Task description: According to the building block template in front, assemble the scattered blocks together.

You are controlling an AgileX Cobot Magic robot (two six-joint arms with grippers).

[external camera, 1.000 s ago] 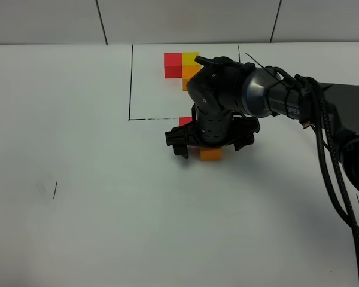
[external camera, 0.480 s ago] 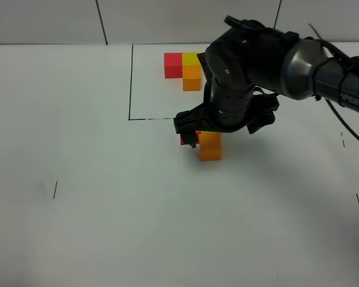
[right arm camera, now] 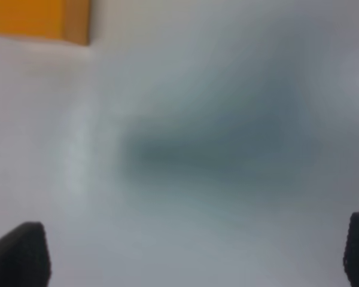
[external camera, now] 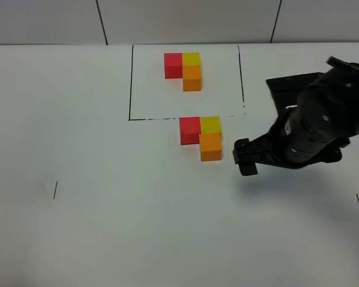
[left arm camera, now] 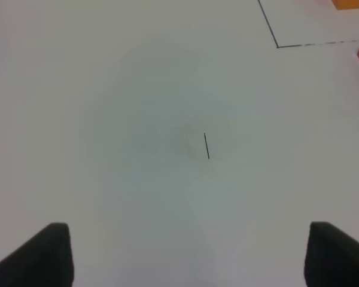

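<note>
This looks like a robot test lab rather than a home or shop: a plain white table [external camera: 107, 227] carries a hand-drawn black outline box [external camera: 131, 84] and short reference tick marks [external camera: 55, 189], a black robot arm [external camera: 323, 128] works over it, and pale panelled wall [external camera: 185, 21] closes the far side.

Near the tabletop's [external camera: 107, 227] far edge stands the building block template [external camera: 184, 69]; just nearer, the scattered blocks [external camera: 201, 136] sit joined. The right gripper [external camera: 246, 156] hangs beside them; bare surface surrounds the front
</note>
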